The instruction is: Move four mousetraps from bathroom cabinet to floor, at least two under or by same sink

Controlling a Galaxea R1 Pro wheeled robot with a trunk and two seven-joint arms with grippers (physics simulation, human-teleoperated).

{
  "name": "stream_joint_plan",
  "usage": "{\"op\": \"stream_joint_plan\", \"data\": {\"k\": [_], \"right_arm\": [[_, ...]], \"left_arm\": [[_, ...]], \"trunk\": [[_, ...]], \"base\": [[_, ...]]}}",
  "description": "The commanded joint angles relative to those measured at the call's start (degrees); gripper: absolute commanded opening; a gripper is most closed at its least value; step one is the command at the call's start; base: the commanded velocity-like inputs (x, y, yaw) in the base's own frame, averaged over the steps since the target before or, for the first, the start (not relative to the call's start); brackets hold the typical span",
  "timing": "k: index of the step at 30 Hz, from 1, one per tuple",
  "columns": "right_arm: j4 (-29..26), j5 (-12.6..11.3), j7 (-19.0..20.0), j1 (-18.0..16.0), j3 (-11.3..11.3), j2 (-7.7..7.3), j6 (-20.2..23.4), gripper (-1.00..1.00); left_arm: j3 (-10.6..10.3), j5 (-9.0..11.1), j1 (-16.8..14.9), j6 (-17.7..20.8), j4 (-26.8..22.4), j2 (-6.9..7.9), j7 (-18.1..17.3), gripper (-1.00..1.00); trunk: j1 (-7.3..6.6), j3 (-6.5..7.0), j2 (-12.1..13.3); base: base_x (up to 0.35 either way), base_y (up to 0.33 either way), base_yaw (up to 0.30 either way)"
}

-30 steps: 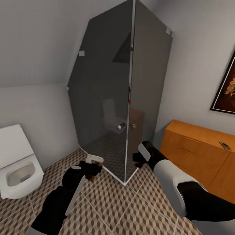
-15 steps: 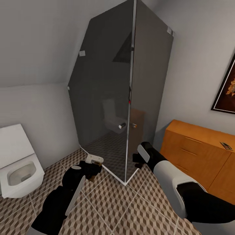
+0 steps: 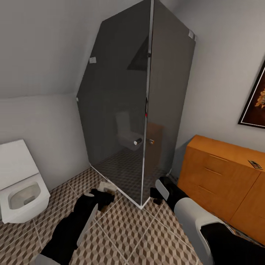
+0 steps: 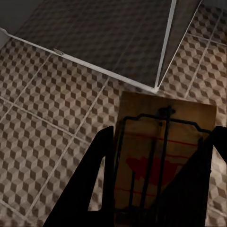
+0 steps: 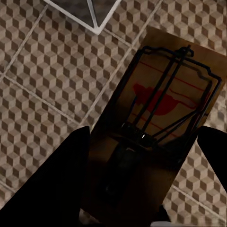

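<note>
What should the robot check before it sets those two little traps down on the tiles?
1. Left tool holds a mousetrap: ok.
2. Right tool holds the second mousetrap: ok.
3. Bathroom floor below both traps free of clutter: ok.
4. Sink close by, as the job requires: cannot tell; nearby are a shower enclosure, a toilet and the cabinet.
5. Another trap, a small dark item on the cabinet top: cannot tell.

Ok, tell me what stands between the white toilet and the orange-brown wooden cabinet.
In the head view, the dark glass shower enclosure stands between the white toilet and the orange-brown wooden cabinet.
</note>
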Motion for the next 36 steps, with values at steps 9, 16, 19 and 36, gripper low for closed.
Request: {"op": "stream_joint_plan", "data": {"k": [9,16,19,36], "right_arm": [[0.78,-0.82,-0.43,13.08,0.45,-0.03,-10.44,-1.0],[7.04,-0.78,-0.41,18.96,0.43,-0.12,-22.36,-1.0],[9.61,-0.77,-0.4,19.49,0.35,-0.27,-24.76,-1.0],[13.11,-0.75,-0.32,22.3,0.42,-0.14,-33.52,-1.0]], "left_arm": [[-0.05,-0.13,-0.05,-20.06,31.89,0.0,0.13,-1.0],[0.02,0.07,-0.05,-37.47,52.8,-0.03,0.38,-1.0],[0.05,0.3,-0.05,-39.56,55.21,-0.04,0.68,-1.0],[0.69,0.65,-0.05,-41.43,57.74,-0.01,1.47,-1.0]], "trunk": [[0.02,-0.1,-0.12],[0.02,-0.1,-0.12],[0.02,-0.1,-0.12],[0.02,-0.1,-0.12]], "base": [[0.0,0.0,0.0],[0.0,0.0,0.0],[0.0,0.0,0.0],[0.0,0.0,0.0]]}}
